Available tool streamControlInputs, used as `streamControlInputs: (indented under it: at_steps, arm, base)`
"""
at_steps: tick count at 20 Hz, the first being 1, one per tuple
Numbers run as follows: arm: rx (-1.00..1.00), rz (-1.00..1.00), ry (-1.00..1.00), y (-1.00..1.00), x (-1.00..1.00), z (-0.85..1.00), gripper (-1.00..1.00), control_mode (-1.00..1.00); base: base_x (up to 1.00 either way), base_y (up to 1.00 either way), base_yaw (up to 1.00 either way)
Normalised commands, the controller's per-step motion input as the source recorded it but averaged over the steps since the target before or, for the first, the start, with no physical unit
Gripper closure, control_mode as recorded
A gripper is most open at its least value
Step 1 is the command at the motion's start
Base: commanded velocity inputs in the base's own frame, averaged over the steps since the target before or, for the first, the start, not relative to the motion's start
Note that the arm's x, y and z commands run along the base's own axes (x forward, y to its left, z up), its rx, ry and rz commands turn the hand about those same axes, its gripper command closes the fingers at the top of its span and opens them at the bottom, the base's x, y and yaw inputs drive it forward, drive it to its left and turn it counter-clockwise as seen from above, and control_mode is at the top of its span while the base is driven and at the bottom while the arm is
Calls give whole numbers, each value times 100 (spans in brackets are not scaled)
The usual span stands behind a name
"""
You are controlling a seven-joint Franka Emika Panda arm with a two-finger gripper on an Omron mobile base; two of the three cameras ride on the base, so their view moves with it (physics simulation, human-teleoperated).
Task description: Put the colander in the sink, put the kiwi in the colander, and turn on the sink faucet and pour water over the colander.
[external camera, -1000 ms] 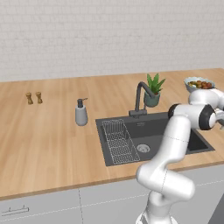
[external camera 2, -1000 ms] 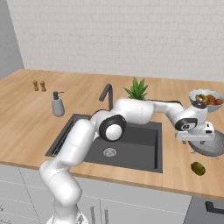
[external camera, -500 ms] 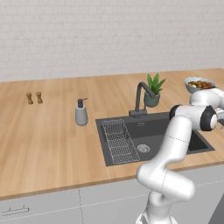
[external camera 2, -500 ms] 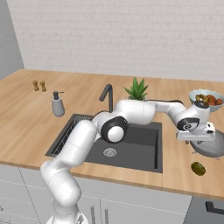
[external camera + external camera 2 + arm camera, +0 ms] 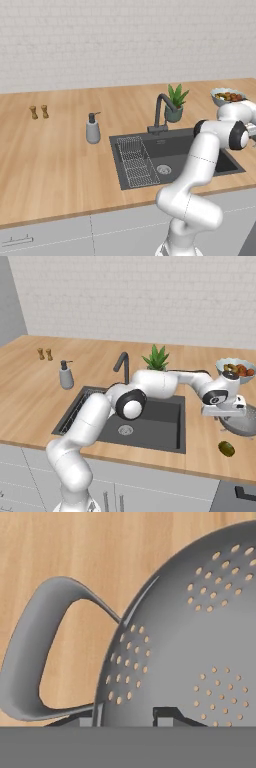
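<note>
Since a second ago my end effector (image 5: 125,716) has narrowed, pinching the colander (image 5: 240,423) rim by its handle; colander sits on the bench (image 5: 200,448) right of the sink (image 5: 160,431); lifting comes next.

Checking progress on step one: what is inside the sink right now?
The sink holds the wire rack on its left side and a round drain; no colander. The colander sits on the counter to the right, under the gripper. The arm covers part of the basin.
</note>
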Motion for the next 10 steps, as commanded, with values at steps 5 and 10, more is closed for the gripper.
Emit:
streamControlInputs:
  at_steps: [5,10]
  arm:
    - [-2,3,-3,33,-8,20,100,-100]
    - [-2,15,-3,70,-7,21,100,-100]
  base:
    - [0,0,0]
    - [0,0,0]
